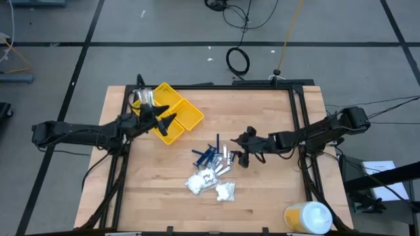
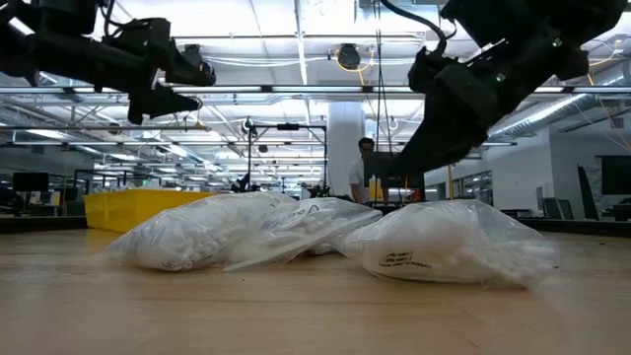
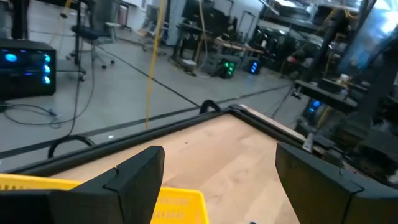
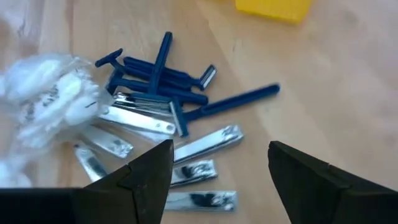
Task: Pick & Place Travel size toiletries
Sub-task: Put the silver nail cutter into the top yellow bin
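The toiletries lie in a loose pile mid-table: slim dark blue sticks (image 1: 207,154) (image 4: 155,81), silvery pieces (image 1: 226,157) (image 4: 199,146) and clear bags of white fluffy lumps (image 1: 200,182) (image 2: 197,232) (image 4: 50,99), all resting flat on the wood. My right gripper (image 1: 244,149) (image 4: 221,162) hangs open just to the right of the pile, slanting down toward it, with nothing between its fingers. My left gripper (image 1: 169,119) (image 3: 217,168) is open and level above the yellow tray (image 1: 190,115), holding nothing.
The yellow compartment tray (image 3: 177,205) stands at the far left, with something clear and silvery (image 1: 141,98) at its far-left corner. A large white-and-yellow round container (image 1: 308,217) sits at the near right corner. A dark frame (image 1: 298,118) runs along the table's edges.
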`<action>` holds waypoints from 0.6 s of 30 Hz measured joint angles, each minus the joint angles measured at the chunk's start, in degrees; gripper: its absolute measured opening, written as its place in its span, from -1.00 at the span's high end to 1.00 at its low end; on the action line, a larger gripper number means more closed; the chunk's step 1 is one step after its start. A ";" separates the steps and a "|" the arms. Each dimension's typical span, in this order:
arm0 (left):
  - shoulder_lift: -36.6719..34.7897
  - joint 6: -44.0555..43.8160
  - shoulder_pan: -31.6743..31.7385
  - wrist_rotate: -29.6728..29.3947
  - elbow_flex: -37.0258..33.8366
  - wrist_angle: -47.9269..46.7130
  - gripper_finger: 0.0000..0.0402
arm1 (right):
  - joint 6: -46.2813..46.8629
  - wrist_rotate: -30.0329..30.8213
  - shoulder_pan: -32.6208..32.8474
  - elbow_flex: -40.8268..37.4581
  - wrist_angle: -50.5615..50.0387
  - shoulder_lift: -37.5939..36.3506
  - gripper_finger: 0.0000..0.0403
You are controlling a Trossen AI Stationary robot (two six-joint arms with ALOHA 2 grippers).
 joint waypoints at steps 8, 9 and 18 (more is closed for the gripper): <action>-0.02 -1.15 0.42 -2.64 -1.31 1.02 -0.48 | 9.31 -4.34 3.71 0.03 1.66 1.20 -0.14; -0.02 -1.17 0.42 -1.85 -1.32 0.99 -0.48 | 7.55 -3.67 3.88 0.07 1.96 2.20 -0.13; -0.02 -0.83 0.20 5.35 -1.33 3.75 -0.48 | -12.15 -7.65 1.24 -0.02 1.83 7.21 -0.05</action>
